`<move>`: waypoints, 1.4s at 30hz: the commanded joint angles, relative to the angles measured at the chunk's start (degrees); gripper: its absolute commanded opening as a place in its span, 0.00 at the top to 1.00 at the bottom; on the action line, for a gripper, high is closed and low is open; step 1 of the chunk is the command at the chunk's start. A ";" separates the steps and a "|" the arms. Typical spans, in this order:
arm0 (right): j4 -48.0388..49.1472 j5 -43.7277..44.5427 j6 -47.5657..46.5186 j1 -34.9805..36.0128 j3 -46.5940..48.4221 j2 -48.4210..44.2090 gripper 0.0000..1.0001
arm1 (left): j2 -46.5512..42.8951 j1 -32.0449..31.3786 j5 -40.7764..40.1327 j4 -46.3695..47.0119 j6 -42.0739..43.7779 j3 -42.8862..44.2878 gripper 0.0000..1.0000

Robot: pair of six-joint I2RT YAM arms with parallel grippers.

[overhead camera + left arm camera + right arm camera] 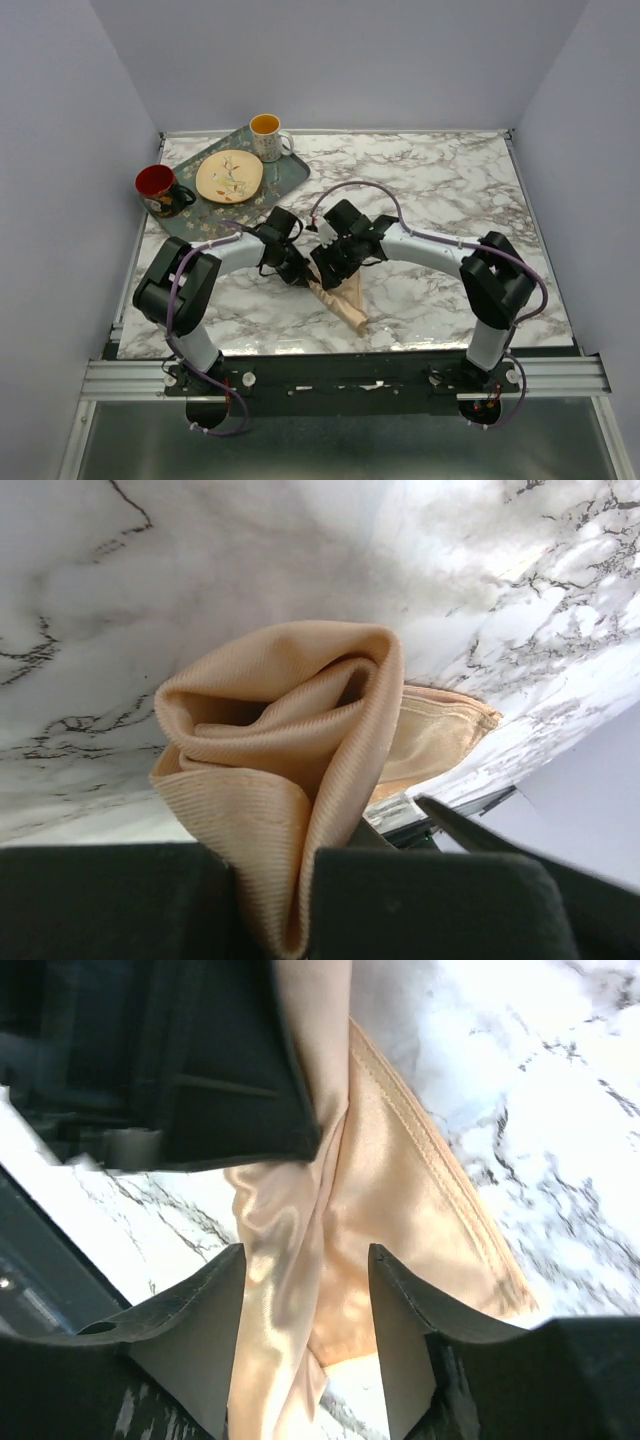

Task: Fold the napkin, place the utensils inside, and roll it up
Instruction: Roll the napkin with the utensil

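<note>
The peach-tan napkin [343,301] lies bunched and partly rolled on the marble table, near the front edge between the two arms. In the left wrist view the napkin [280,730] curls into a loose roll, and my left gripper [295,890] is shut on a fold of it. My left gripper [296,271] sits at the napkin's upper end. My right gripper [305,1305] stands open, its fingers [215,1330] on either side of the napkin [400,1220]. The right gripper [327,270] is close beside the left one. The utensils are out of view.
At the back left a green tray [290,172] holds a cream floral plate [229,176] and a yellow-lined mug [266,135]. A red mug [158,186] stands at the tray's left end. The table's front rail [340,375] runs just in front of the napkin.
</note>
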 commanded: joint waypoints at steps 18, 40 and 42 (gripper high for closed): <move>-2.36 45.83 11.88 23.63 -0.23 0.71 0.36 | 2.12 -0.73 -2.87 -14.18 -2.76 4.20 1.00; 2.65 50.31 10.64 25.65 -3.75 4.06 0.65 | 0.10 0.06 1.09 -13.21 -3.82 1.48 1.00; 4.06 49.96 10.65 25.65 -4.62 3.45 0.70 | -0.07 0.14 0.92 -13.21 -3.73 1.74 1.00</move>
